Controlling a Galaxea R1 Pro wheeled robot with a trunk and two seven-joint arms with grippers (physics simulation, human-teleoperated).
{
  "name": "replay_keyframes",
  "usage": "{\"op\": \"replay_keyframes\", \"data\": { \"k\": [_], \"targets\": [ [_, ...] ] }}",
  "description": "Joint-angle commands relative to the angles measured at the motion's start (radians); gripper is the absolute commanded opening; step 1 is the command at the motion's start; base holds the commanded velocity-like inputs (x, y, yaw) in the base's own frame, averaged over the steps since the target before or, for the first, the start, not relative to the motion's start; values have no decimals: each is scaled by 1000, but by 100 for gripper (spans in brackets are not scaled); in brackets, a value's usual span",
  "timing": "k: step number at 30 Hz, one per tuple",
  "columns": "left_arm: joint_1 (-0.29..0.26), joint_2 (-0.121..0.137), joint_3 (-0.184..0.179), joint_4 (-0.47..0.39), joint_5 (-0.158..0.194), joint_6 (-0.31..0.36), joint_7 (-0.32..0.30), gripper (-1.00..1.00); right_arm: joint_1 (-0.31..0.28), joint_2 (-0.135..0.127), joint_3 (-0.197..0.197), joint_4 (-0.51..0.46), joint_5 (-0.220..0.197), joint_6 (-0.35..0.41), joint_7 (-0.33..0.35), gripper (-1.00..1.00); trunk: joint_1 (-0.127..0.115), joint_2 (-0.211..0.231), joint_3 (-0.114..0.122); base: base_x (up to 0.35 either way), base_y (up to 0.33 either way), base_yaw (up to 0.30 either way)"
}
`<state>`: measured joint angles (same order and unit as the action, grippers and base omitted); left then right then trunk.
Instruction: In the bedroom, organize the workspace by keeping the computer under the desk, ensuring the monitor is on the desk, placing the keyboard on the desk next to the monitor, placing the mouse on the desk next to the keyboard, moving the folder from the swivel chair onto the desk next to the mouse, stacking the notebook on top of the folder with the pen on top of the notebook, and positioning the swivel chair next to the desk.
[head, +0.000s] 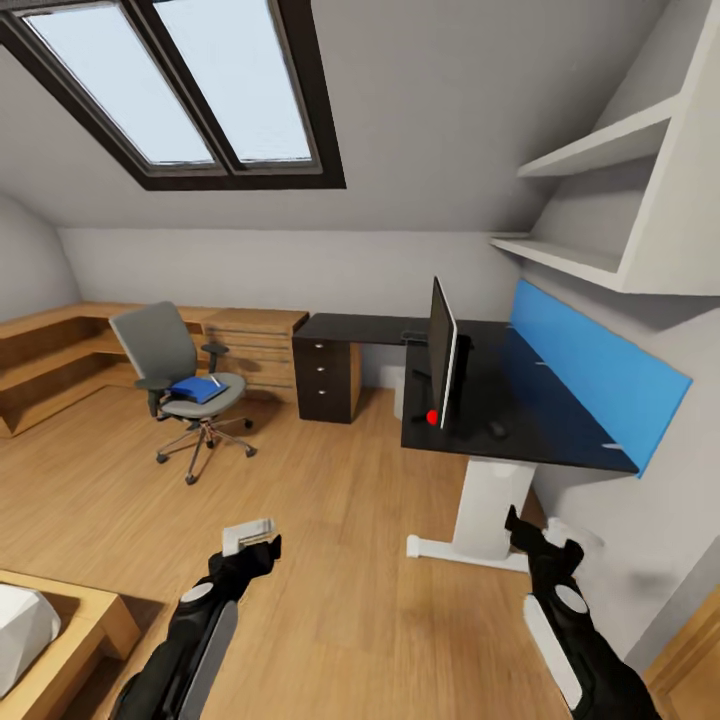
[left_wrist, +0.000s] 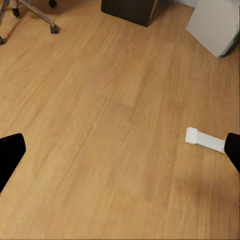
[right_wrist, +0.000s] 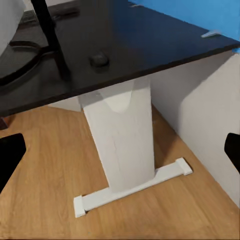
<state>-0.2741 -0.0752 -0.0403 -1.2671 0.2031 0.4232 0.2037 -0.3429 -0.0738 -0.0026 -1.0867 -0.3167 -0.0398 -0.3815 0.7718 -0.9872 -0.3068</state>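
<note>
The grey swivel chair (head: 172, 372) stands on the floor at left, with the blue folder (head: 197, 389) lying on its seat. Any notebook or pen there is too small to make out. The monitor (head: 442, 352) stands edge-on on the black desk (head: 545, 420), whose top (right_wrist: 150, 42) carries the small dark mouse (head: 497, 428) (right_wrist: 99, 60) beside it. The light grey computer (left_wrist: 216, 24) sits on the floor under the desk. My left gripper (head: 252, 540) hangs open over bare floor. Near the desk's white pedestal leg (right_wrist: 125, 135), my right gripper (head: 540, 533) is open too.
A dark drawer cabinet (head: 327, 378) stands under the desk's far wing, beside a light wooden drawer unit (head: 255, 345). A blue wall panel (head: 600, 368) and white shelves (head: 600, 200) line the right wall. A bed corner (head: 45, 630) is near left. Open wooden floor (head: 330, 520) lies ahead.
</note>
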Motion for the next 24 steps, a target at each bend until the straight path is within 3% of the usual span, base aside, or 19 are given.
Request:
{"op": "replay_keyframes", "data": {
  "k": [1, 3, 4, 5, 6, 8, 12, 15, 24],
  "targets": [
    [-1, -1, -2, -51, 11, 20, 11, 100, -18, -1, 1, -75, -12, 131, -13, 100, -4, 6, 2, 0, 0, 0],
    [-1, -1, -2, -92, 10, 30, 12, 100, -57, -4, -2, -121, -12, 245, -21, 100, -11, 20, 8, 0, 0, 0],
    [-1, -1, -1, -122, 11, 36, 13, 100, -112, -6, -6, -141, -12, 340, -31, 100, -15, 27, 11, 0, 0, 0],
    [-1, -1, 0, -133, 11, 39, 13, 100, -142, -7, -8, -139, -13, 380, -36, 100, -19, 34, 14, 0, 0, 0],
    [-1, 0, 12, -158, 18, 43, 12, 100, -243, -8, -13, -80, -14, 490, -52, 100, -19, 34, 14, 0, 0, 0],
    [-1, -1, 19, -160, 35, 43, 10, 100, -280, -9, -12, -33, -18, 529, -54, 100, -19, 34, 14, 0, 0, 0],
    [-1, 2, 23, -94, 52, 38, 10, 100, -302, -1, -10, -5, -17, 557, -60, 100, -19, 34, 14, 0, 0, 0],
    [-1, 4, 24, -2, 58, 36, 8, 100, -281, 0, -16, -27, -18, 565, -64, 100, -19, 34, 14, 18, 0, 0],
    [-1, -1, 8, 48, 59, 33, 9, 100, -215, -11, -47, -147, -14, 564, -72, 100, -19, 34, 14, 229, 0, 0]
  ]
}}
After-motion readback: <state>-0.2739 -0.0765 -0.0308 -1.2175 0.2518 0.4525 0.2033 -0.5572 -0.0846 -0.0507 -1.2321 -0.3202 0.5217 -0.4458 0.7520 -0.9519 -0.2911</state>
